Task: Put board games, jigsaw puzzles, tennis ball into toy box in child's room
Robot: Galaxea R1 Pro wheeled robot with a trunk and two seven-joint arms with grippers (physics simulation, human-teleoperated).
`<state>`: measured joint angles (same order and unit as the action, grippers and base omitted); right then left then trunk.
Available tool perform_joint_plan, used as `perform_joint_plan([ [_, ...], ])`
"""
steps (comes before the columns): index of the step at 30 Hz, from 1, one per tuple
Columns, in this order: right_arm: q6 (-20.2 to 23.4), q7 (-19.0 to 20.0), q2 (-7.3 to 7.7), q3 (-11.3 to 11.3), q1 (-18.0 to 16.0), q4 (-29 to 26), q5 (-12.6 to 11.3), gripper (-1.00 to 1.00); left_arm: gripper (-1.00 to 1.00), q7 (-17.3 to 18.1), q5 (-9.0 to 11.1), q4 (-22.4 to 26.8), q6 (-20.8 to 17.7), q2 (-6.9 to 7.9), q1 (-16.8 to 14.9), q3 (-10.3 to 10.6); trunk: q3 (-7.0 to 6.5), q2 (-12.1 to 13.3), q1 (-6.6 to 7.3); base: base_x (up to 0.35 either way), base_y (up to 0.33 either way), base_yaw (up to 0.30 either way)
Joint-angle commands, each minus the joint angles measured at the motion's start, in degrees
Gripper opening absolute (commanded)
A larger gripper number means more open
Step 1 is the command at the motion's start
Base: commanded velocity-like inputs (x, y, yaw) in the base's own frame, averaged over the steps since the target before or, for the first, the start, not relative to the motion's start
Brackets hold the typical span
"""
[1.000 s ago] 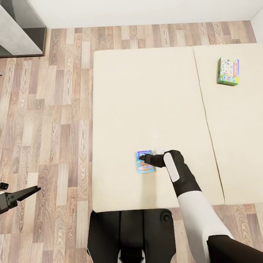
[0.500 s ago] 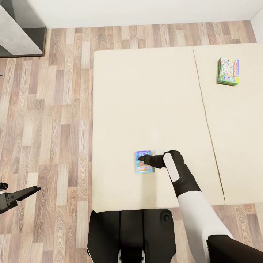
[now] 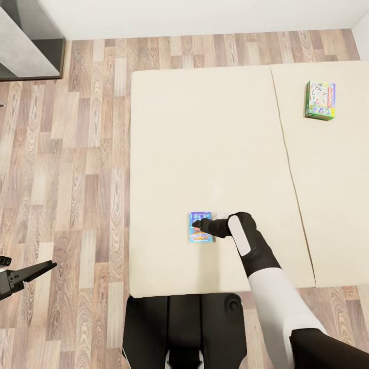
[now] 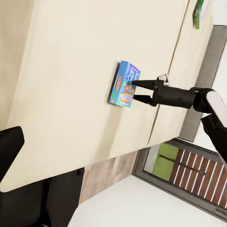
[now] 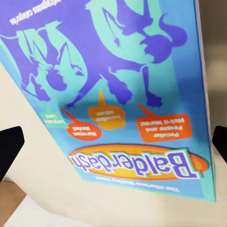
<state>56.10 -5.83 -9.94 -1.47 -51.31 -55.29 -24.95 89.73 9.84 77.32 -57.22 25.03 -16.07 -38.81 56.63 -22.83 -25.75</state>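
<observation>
Fingers of the right gripper stand spread either side of the blue-purple board game, not yet pinching it. Over the last second the box has slid slightly toward the bed's left edge and squared up, so the approach looks to be nudging it rather than gripping. It lies near the bed's front edge. Another board game, green-edged, sits toward the far right corner. Left gripper hangs over the floor, apparently spread.

The right arm is glossy white along its forearm, black at the wrist, with a pale oval panel — its gripper has thin black fingers. The base is black; the left gripper is black too.
</observation>
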Motion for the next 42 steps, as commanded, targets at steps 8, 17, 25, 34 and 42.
perform_joint_plan([
  [8, 0.2, -0.6, -0.06, 0.3, -0.1, 0.0, -0.6, 1.00, 1.00, 0.3, -0.1, 0.0, -0.6, 0.01, 0.0, 0.0, 0.06, -0.1, -0.04, 0.000, 0.000, 0.000],
  [17, 0.1, -0.4, -0.06, 0.3, -0.3, 0.0, -0.6, 1.00, 1.00, 0.3, -0.1, 0.0, -0.6, 0.01, 0.0, 0.0, 0.06, -0.1, -0.04, 0.000, 0.000, 0.000],
  [25, 0.1, 2.1, -0.06, 0.4, -0.4, 0.0, -0.6, 1.00, 1.00, 0.3, -0.2, 0.0, -0.6, 0.01, 0.0, 0.1, 0.06, -0.1, -0.04, 0.000, 0.000, 0.000],
  [34, 0.1, 2.4, -0.06, 0.4, -0.4, 0.0, -0.6, 1.00, 1.00, 0.3, -0.2, 0.0, -0.6, 0.01, 0.0, 0.1, 0.06, -0.1, -0.04, 0.000, 0.000, 0.000],
  [42, 0.2, 2.2, -0.06, 0.7, -2.0, -0.1, -0.5, 1.00, 1.00, 0.3, -0.2, 0.0, -0.6, 0.01, 0.0, 0.0, 0.06, -0.1, -0.04, 0.000, 0.000, 0.000],
])
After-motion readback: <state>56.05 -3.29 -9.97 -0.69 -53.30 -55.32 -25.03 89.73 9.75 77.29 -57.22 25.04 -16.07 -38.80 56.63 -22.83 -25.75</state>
